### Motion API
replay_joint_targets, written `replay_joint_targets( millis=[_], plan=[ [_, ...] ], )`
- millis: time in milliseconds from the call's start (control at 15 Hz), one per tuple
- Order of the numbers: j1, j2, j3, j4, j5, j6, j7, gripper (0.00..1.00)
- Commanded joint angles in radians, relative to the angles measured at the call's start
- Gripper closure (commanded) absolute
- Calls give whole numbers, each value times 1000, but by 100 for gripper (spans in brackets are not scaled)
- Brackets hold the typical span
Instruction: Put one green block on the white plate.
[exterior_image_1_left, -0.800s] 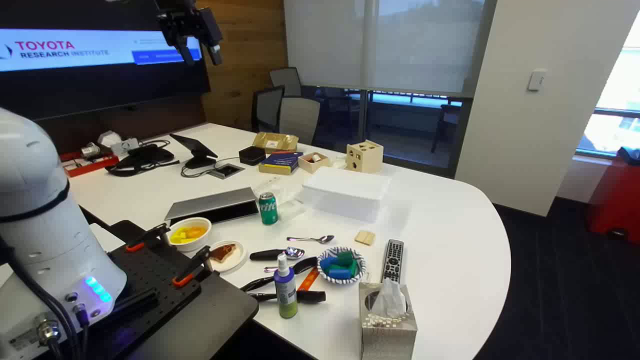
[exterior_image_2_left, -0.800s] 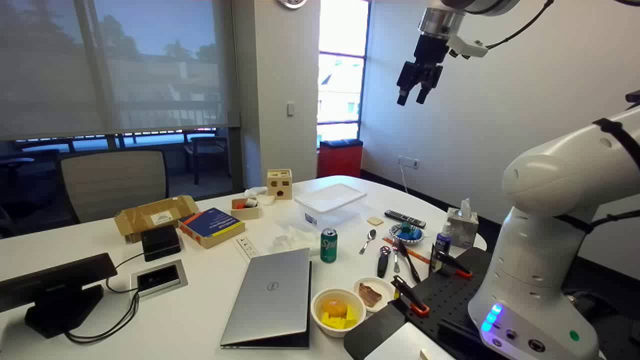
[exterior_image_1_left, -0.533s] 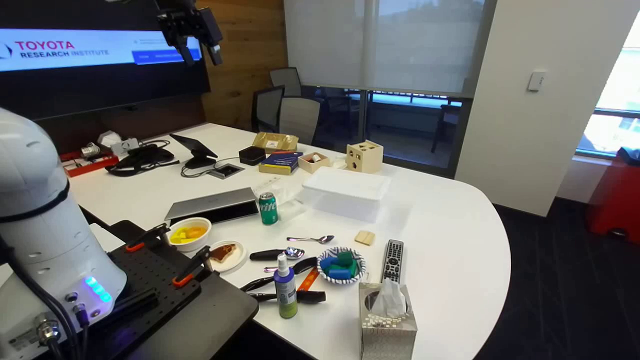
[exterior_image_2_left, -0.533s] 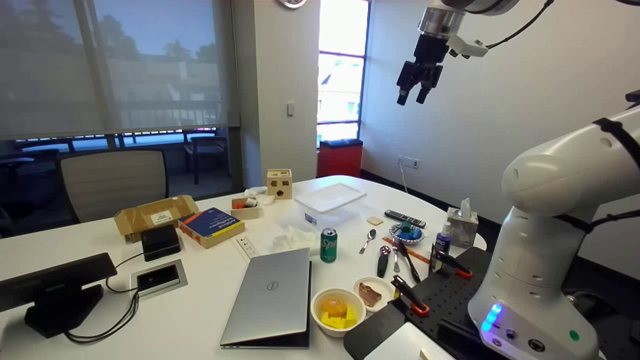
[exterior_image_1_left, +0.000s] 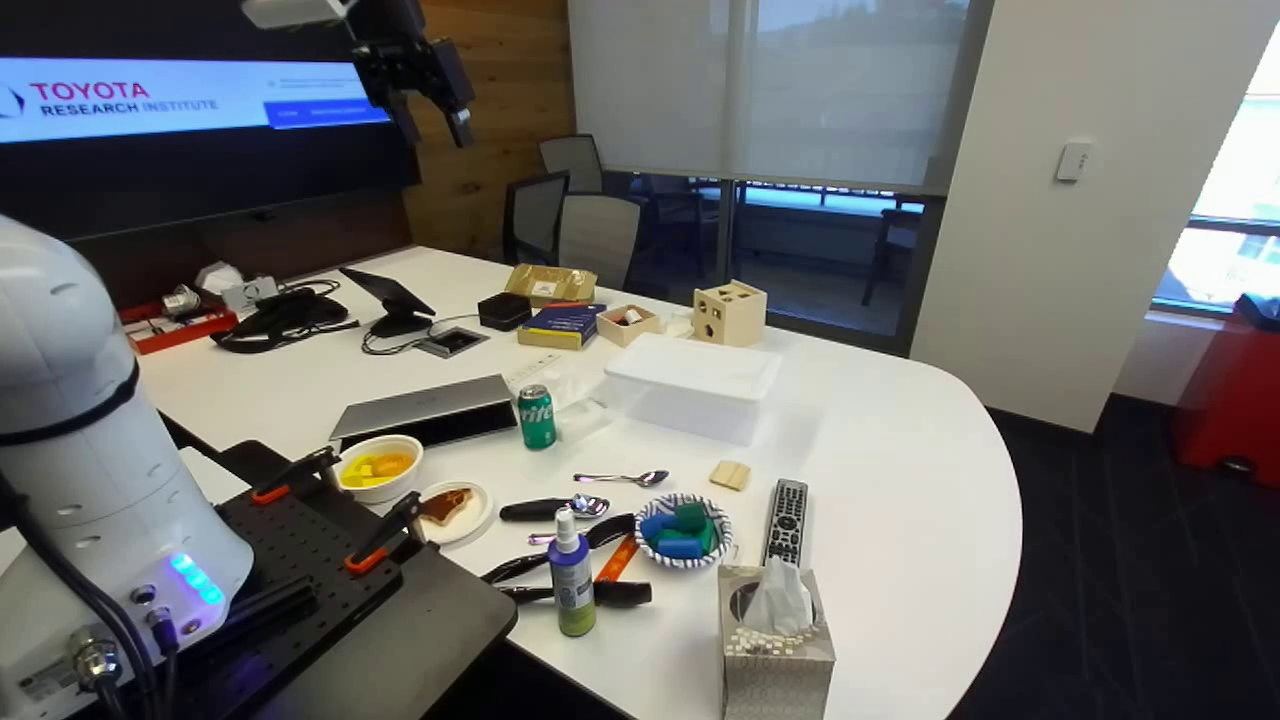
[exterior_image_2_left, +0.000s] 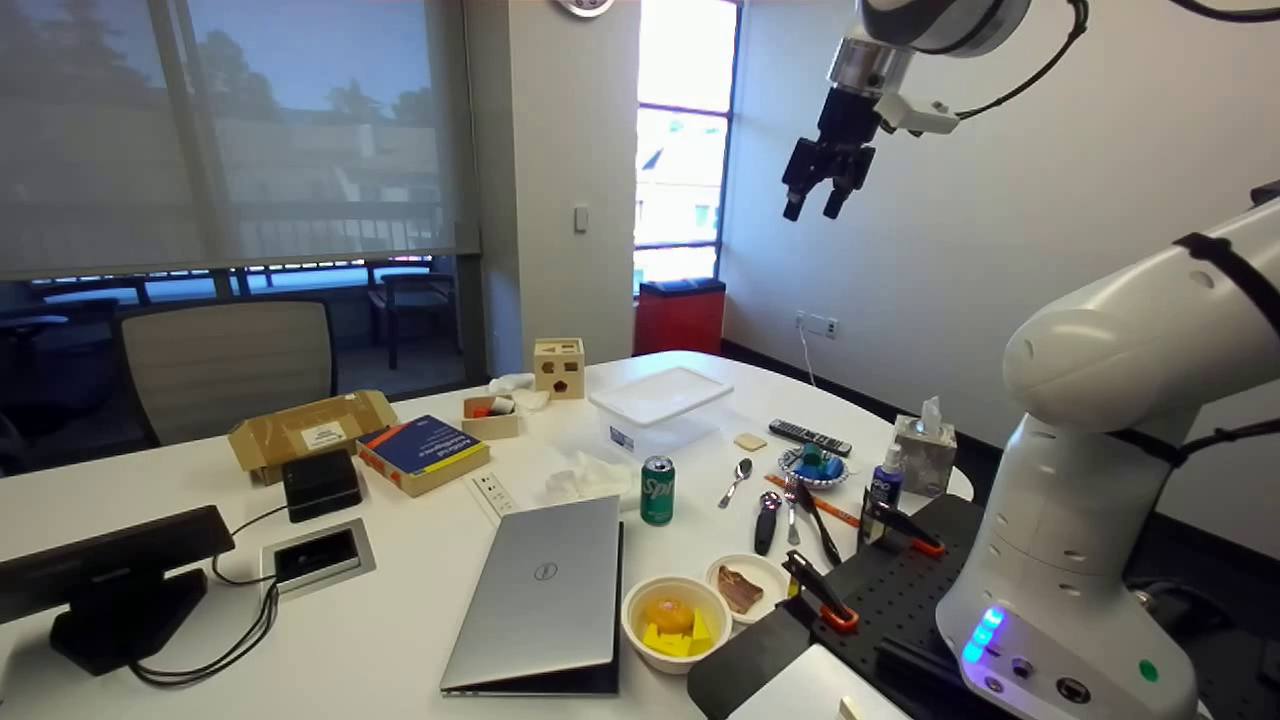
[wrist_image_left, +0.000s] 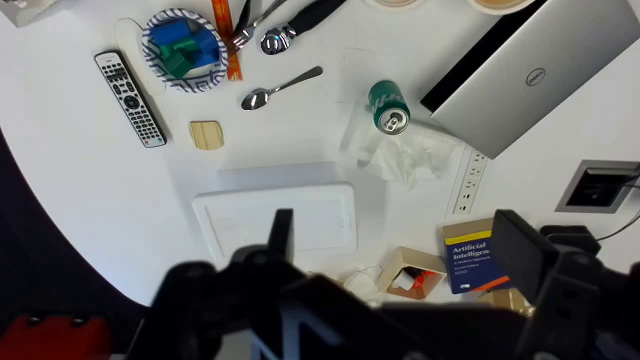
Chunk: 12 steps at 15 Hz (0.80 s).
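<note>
The black two-fingered end effector (exterior_image_2_left: 813, 212) hangs high above the white surface (exterior_image_1_left: 900, 480), spread wide and gripping nothing. The step in hand appears to be the reach toward a pick. Near the robot's white base (exterior_image_2_left: 1050, 600), the small round shallow white plate (exterior_image_2_left: 773, 580) lies just beside a round white bowl (exterior_image_2_left: 660, 660) of yellow and orange pieces (exterior_image_2_left: 668, 616); the plate bears an irregular brown piece (exterior_image_2_left: 740, 591), so a bare patch would probably have to take the load. Farther out, past a black-handled metal kitchen tool (wrist_image_left: 306, 21), small green blocks (wrist_image_left: 178, 65) lie among small blue blocks (wrist_image_left: 171, 31) inside a round, blue-and-white patterned bowl (wrist_image_left: 192, 84). The next move likely calls for swinging over that bowl, lowering inside its rim and pinching one green block clear of its blue neighbours. Beyond the bowl rests a grey-and-black remote control (wrist_image_left: 131, 101).
</note>
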<state>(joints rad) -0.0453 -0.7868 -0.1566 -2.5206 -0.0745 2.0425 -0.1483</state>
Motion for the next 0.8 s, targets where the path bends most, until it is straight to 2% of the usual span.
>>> replay_joint_targets(
  millis=[0,200,400,533,600,733],
  plan=[
    [-44,231,-68,21,30,174,26,0],
    [-98,435,-117,50,56,287,66,0],
    [-69,635,-213,95,144,379,57,0],
    [-63,769,-248,137,210,426,56,0],
    [-106,837,-212,160,280,452,25,0],
    [-139,970,-186,221,363,492,17,0]
  ],
)
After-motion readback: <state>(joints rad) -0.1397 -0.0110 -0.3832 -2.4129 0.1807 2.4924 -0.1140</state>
